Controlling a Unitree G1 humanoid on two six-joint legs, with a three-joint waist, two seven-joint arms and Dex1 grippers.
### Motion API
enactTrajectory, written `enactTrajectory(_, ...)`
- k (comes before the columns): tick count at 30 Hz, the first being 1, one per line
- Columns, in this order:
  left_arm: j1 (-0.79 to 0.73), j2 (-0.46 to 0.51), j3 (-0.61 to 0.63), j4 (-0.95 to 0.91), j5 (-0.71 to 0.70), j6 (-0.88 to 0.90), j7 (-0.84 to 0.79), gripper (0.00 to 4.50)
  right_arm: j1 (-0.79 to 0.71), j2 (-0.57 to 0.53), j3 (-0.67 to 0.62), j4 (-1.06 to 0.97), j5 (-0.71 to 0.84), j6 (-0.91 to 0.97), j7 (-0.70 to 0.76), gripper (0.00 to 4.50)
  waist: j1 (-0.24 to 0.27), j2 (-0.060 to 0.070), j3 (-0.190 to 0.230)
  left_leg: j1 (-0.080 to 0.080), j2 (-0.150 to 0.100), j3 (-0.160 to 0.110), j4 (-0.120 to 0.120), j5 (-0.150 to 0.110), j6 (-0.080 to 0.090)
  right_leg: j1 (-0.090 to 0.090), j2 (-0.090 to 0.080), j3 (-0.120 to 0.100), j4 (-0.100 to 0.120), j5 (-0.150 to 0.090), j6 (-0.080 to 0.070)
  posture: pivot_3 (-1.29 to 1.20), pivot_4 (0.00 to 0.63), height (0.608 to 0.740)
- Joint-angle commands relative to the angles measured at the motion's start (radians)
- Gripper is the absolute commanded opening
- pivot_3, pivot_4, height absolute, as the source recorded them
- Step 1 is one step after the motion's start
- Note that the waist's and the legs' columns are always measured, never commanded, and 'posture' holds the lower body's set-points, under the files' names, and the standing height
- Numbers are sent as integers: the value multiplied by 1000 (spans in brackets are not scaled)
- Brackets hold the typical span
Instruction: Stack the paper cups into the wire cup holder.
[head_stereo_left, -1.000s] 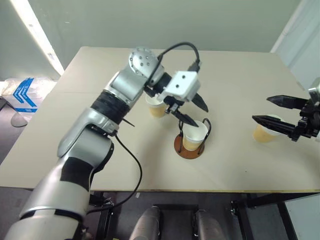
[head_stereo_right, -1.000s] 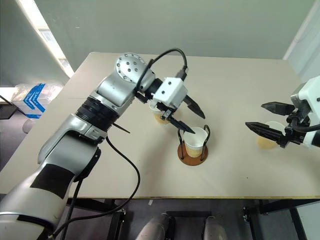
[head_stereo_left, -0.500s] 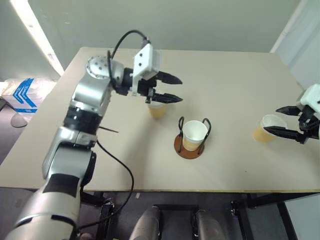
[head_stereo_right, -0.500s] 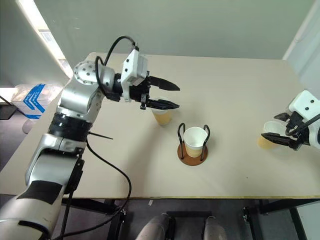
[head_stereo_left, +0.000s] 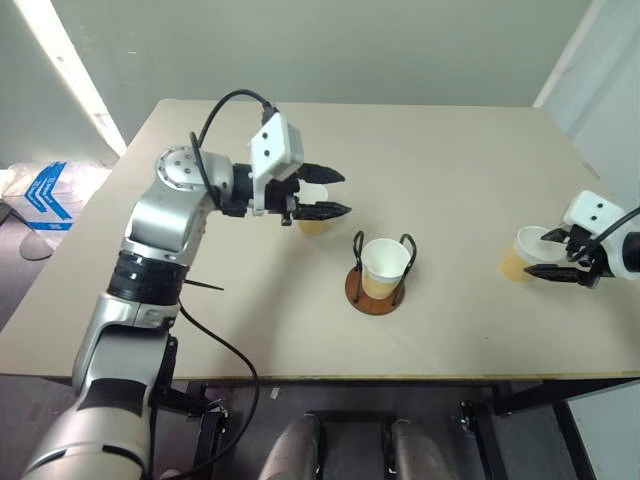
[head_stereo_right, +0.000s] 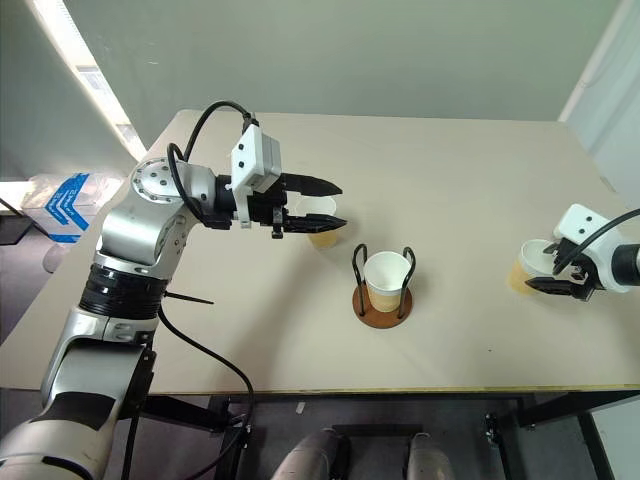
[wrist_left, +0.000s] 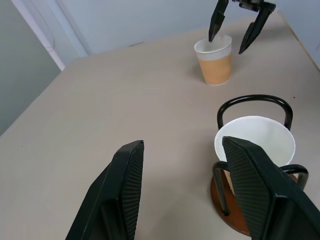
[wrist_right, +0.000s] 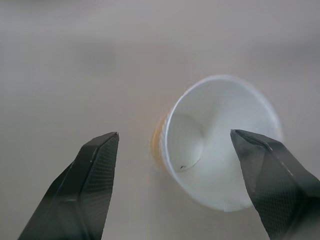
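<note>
The wire cup holder (head_stereo_left: 376, 296), a brown disc with black wire loops, stands at mid-table with one paper cup (head_stereo_left: 384, 264) inside it. A second paper cup (head_stereo_left: 313, 214) stands just to its left, partly hidden behind my left gripper (head_stereo_left: 345, 192), which hovers open and points sideways toward the holder. In the left wrist view the holder (wrist_left: 227, 207) lies beyond my spread fingers (wrist_left: 125, 195). The third paper cup (head_stereo_right: 528, 264) stands at the right. My right gripper (wrist_right: 175, 133) is open over this cup (wrist_right: 220, 140), one finger on each side of the rim.
The beige table (head_stereo_left: 250, 290) has bare surface in front of and behind the holder. Its right edge lies well to the right of the right-hand cup. Beyond the table's left side, on the floor, lies a blue and white bag (head_stereo_left: 40, 190).
My left gripper pulled up and to the left, away from the holder, leaving the cup in it. My right gripper dropped down toward the right-hand cup and now straddles its rim.
</note>
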Motion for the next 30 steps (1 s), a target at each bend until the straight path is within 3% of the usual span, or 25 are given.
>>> enactTrajectory(1, 4, 21, 35, -48, 3, 4, 15, 2720, -48, 27, 33, 61, -66, -55, 21, 3796, -1, 0, 0, 0, 0, 0, 0, 0, 1, 0, 0, 0, 0, 0, -1, 0, 150, 740)
enactTrajectory(5, 12, 28, 34, -54, 7, 4, 17, 2756, -87, 67, 49, 109, -112, -95, 26, 2861, -2, 0, 0, 1, 0, -1, -1, 0, 2, 0, 0, 0, 2, 1, -4, 0, 150, 740)
enactTrajectory(10, 22, 44, 39, -44, 7, 0, 5, 2756, -103, 58, 17, 85, -110, -103, 59, 1013, -2, 0, 0, 1, 0, -1, -2, 1, 3, 0, 0, -1, 2, 0, -12, 0, 150, 740)
enactTrajectory(13, 54, 70, 64, -40, -36, 4, -53, 2756, -84, -1, -59, -42, -34, -30, 120, 6, -2, 2, 1, 1, 0, -1, -2, 1, 2, -1, 0, -1, 2, 0, -13, 0, 150, 740)
enactTrajectory(16, 102, 109, 88, -80, -112, 51, -139, 2756, -89, -52, -149, -253, 94, 126, 177, 6, -4, 3, 1, 0, 0, -1, -4, 6, -9, -2, 0, -1, 3, -2, -16, 0, 150, 740)
enactTrajectory(20, 141, 154, 84, -73, -112, 33, -205, 2756, -207, -90, -199, -490, 258, 322, 204, 6, -7, 2, 1, 1, 0, -2, -6, 4, -11, -3, 1, -1, 5, -10, -18, 0, 150, 740)
enactTrajectory(25, 117, 148, 79, -31, -102, 18, -235, 2756, -433, -5, -88, -639, 359, 442, 189, 6, -13, 2, 1, 0, 0, -3, -6, 4, -11, -4, 1, -2, 4, -11, -19, 0, 150, 740)
enactTrajectory(30, 91, 130, 69, -14, -86, -10, -245, 2756, -524, 106, 35, -660, 341, 451, 178, 6, -12, 2, 1, 0, 0, -5, -6, 3, -8, -4, 1, -2, 4, -11, -19, 0, 150, 740)
